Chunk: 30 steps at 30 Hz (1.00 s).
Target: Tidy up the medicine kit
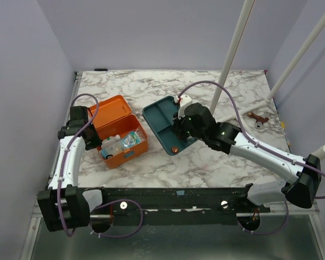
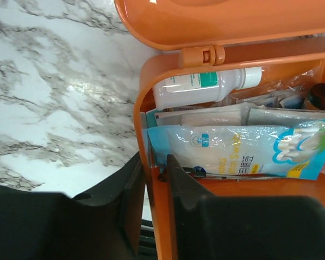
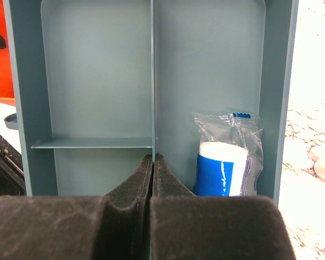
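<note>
Fingers (image 2: 192, 216) straddle medicine kit (image 2: 145, 108) wall (left end effector (image 2: 153, 162))

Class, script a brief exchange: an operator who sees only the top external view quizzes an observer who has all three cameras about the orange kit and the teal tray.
Operator: How does the left gripper sit on the medicine kit?
Observer: It straddles the kit's side wall, one finger outside and one inside. I cannot tell whether it pinches yet.
Operator: What is inside?
Observer: A white bottle lies on its side next to a blue packet picturing cotton swabs.
Operator: Does the teal tray under the right gripper hold anything?
Observer: Yes, a blue-and-white roll in clear wrap sits right of the central divider. The shut fingers line up with that divider.
</note>
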### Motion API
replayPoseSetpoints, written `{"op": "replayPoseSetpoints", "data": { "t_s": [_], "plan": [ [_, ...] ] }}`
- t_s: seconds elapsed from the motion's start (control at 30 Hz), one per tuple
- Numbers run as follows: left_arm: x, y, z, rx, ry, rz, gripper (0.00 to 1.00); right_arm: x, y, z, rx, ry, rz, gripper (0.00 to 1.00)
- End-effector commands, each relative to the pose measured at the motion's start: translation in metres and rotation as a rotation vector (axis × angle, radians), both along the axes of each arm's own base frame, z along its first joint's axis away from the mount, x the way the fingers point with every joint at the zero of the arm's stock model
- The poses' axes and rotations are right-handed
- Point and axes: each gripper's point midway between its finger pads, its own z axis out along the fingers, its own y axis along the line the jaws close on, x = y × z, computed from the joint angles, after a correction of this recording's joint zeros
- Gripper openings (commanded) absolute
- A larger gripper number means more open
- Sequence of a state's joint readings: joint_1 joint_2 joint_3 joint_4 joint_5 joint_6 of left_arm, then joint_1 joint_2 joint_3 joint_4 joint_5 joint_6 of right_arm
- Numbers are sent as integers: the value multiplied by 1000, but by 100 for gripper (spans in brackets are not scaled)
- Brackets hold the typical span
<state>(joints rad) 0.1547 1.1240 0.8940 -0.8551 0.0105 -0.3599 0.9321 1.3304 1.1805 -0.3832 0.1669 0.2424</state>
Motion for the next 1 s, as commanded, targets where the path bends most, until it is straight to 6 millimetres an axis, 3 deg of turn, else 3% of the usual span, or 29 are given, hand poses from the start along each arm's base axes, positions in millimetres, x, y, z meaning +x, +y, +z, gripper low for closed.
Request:
{"op": "replayPoseSetpoints", "data": {
  "t_s": [0.0, 0.2, 0.47, 0.73, 0.97],
  "plan": [
    [17, -16, 17, 13, -44, -91, 18, -4, 0, 19, 62, -28, 12, 1],
    [32, -37, 27, 78, -44, -203, 0, -10, -8, 31, 76, -41, 8, 1],
    [49, -65, 32, 139, -62, -380, 0, -21, -23, 30, 46, -29, 15, 1],
    [61, -107, 36, 137, -112, -589, 0, -55, -31, 53, 117, -65, 170, 1],
    [70, -147, 44, 181, -166, -781, 0, -82, -30, 54, 141, -56, 311, 1]
  ]
}}
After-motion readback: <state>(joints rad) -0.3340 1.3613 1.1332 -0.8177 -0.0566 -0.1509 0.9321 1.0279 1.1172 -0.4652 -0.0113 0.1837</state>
